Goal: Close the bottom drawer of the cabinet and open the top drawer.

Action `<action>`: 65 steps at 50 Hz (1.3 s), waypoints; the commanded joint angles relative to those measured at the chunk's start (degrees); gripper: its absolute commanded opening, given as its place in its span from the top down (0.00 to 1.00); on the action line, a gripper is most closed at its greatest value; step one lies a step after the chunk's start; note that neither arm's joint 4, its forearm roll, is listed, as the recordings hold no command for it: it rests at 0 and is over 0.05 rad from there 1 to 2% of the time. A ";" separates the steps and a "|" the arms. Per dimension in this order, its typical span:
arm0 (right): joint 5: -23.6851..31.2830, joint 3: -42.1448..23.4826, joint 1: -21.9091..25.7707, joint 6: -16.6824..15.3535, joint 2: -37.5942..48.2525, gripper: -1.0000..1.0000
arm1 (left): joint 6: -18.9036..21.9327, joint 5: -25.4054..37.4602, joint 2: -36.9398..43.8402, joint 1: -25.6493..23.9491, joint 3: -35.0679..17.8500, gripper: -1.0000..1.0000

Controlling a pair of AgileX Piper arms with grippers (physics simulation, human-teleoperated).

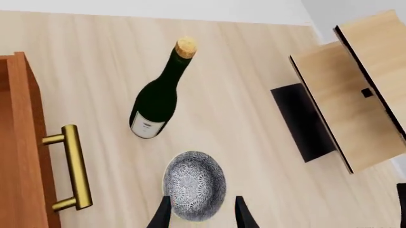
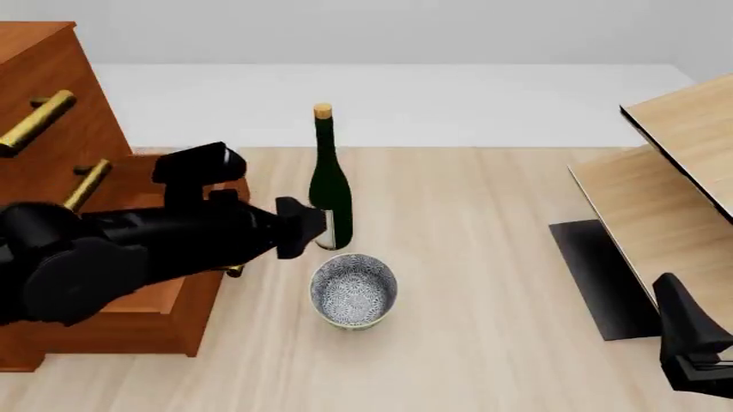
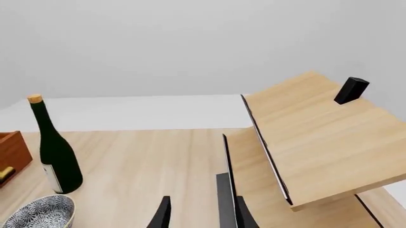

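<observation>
The reddish-brown wooden cabinet (image 2: 51, 94) is standing at the table's left, its bottom drawer (image 2: 160, 318) sticking out. The left gripper (image 1: 201, 213) is hovering open above a patterned bowl (image 1: 194, 184); the right gripper (image 3: 201, 214) is open too.

Bottom drawer (image 2: 137, 322) pulled out, top drawer (image 2: 46, 64) shut

Reddish-brown cabinet (image 2: 46, 103) w/ brass handles, dark green bottle (image 2: 330, 184), blue-white patterned bowl (image 2: 354, 290), pale wood table (image 2: 481, 283)
</observation>
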 commanded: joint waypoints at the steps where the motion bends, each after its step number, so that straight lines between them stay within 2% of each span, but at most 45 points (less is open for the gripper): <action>1: -0.10 0.01 0.10 0.00 0.11 0.00 | 0.68 2.21 6.45 1.20 -0.21 0.00; 2: -0.10 0.00 0.10 0.01 0.10 0.00 | -1.06 1.49 6.38 0.40 0.63 0.00; 4: -0.11 -0.01 0.05 0.03 0.11 0.00 | 0.03 2.05 7.06 1.03 0.27 0.00; 14: 0.11 -0.03 0.01 0.09 -0.08 0.00 | -2.02 2.24 9.23 0.78 0.87 0.00; 19: 0.17 -0.03 0.06 0.12 -0.12 0.00 | -0.63 2.46 11.49 2.11 1.18 0.00; 24: 0.26 -0.03 0.09 0.14 -0.20 0.00 | -1.38 2.27 11.44 2.51 1.67 0.00; 25: 0.31 -0.04 0.10 0.14 -0.26 0.00 | -1.07 2.69 12.54 3.39 1.70 0.00; 26: 0.31 -0.04 0.13 0.14 -0.25 0.00 | 1.71 3.76 13.92 5.07 0.88 0.00; 28: 0.30 -0.04 0.14 0.13 -0.25 0.00 | 4.05 4.39 14.67 6.50 0.38 0.00; 29: 0.29 -0.04 0.12 0.12 -0.24 0.00 | 2.96 3.94 14.69 6.43 0.87 0.00; 31: 0.29 -0.05 0.12 0.12 -0.24 0.00 | 3.86 4.12 15.14 7.05 0.79 0.00; 33: 0.30 -0.04 0.13 0.09 -0.25 0.00 | 1.26 3.06 14.91 5.57 1.76 0.00; 39: 0.26 -0.04 0.17 0.09 -0.19 0.00 | 3.54 3.10 16.00 8.01 1.97 0.00; 40: 0.32 -0.03 0.21 0.09 -0.25 0.00 | 5.50 3.73 16.65 9.05 1.53 0.00; 41: 0.32 -0.03 0.19 0.09 -0.25 0.00 | 4.50 3.09 16.07 8.92 2.04 0.00; 43: 0.35 -0.02 0.24 0.05 -0.28 0.00 | 7.48 3.78 16.89 11.60 1.66 0.00; 44: 0.35 -0.01 0.27 0.04 -0.26 0.00 | 8.00 4.22 18.01 11.23 1.37 0.00; 45: 0.26 0.01 0.39 0.09 -0.08 0.00 | 6.72 3.50 17.05 10.93 1.91 0.00; 50: 0.42 0.02 0.39 0.05 -0.28 0.00 | 6.74 3.25 17.39 11.42 2.28 0.00; 52: 0.44 0.03 0.37 0.05 -0.31 0.00 | 7.65 3.41 17.65 12.22 2.24 0.00; 53: 0.44 0.03 0.38 0.07 -0.30 0.00 | 9.83 4.47 19.36 13.33 1.61 0.00; 54: 0.45 0.04 0.38 0.07 -0.31 0.00 | 8.04 3.35 17.99 12.94 2.38 0.00; 56: 0.49 0.04 0.39 0.08 -0.35 0.00 | 9.53 3.75 18.20 14.39 2.23 0.00; 65: 0.74 0.07 0.44 0.12 -0.61 0.00 | 10.52 3.85 18.93 15.51 2.79 0.00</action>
